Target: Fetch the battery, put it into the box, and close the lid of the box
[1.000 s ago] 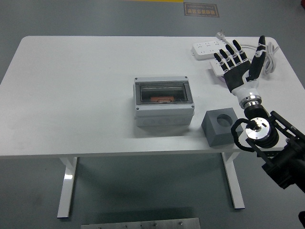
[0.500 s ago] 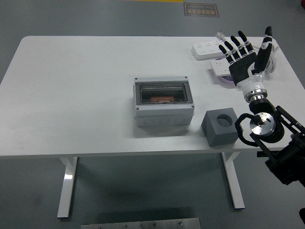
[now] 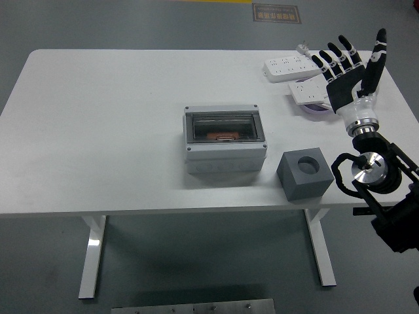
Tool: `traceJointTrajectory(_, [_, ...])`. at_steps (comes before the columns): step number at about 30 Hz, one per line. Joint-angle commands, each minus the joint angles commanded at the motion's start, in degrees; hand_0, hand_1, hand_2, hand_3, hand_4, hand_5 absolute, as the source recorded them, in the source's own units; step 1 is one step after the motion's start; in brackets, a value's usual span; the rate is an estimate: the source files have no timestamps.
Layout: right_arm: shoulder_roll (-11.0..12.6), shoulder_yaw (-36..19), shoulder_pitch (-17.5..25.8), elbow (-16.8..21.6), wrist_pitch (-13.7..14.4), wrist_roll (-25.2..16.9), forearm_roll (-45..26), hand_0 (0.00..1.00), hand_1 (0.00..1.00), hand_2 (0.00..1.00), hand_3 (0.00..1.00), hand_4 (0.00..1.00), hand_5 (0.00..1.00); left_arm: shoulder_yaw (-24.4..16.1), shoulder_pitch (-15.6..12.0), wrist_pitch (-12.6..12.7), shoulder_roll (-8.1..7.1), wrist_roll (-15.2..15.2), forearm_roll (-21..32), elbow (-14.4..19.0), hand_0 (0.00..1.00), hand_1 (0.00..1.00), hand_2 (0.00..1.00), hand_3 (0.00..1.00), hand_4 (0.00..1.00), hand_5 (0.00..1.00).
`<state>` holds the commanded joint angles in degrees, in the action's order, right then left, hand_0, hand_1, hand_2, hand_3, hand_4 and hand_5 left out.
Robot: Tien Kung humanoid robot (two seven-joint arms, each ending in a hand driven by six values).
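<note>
Grey junction box, rectangular, at the middle of the white table; its clear lid lies flat over the top, and a small orange-brown battery shows through it, resting inside. Grey block with a round hole stands just right of the box. Right hand, fingers spread and holding nothing, hovers over the white power strips at the table's far right.

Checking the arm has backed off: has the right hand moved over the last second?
Yes. The right hand has drifted right and toward the table's far edge, now over the power strips, farther from the grey box.
</note>
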<state>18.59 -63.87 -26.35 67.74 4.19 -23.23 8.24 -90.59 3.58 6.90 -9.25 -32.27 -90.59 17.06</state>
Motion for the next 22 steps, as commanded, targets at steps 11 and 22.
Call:
traceJointTrajectory(11, [1.31,-1.27,1.85,1.72,-0.12,0.70,1.22,0.586,0.487,0.509,0.551,0.905,0.901,-0.04,0.55,-0.16,-0.35,0.23,0.30,-0.16,0.466,0.632,0.642,0.670,0.813,0.917])
traceJointTrajectory(22, [2.30,-3.02,3.75,2.70,-0.32,1.26,2.12,0.588,0.487,0.509,0.555,0.904,0.903,0.13,0.96,-0.29,-0.55,-0.01,0.76,-0.12,0.466,0.631,0.642,0.670,0.811,0.914])
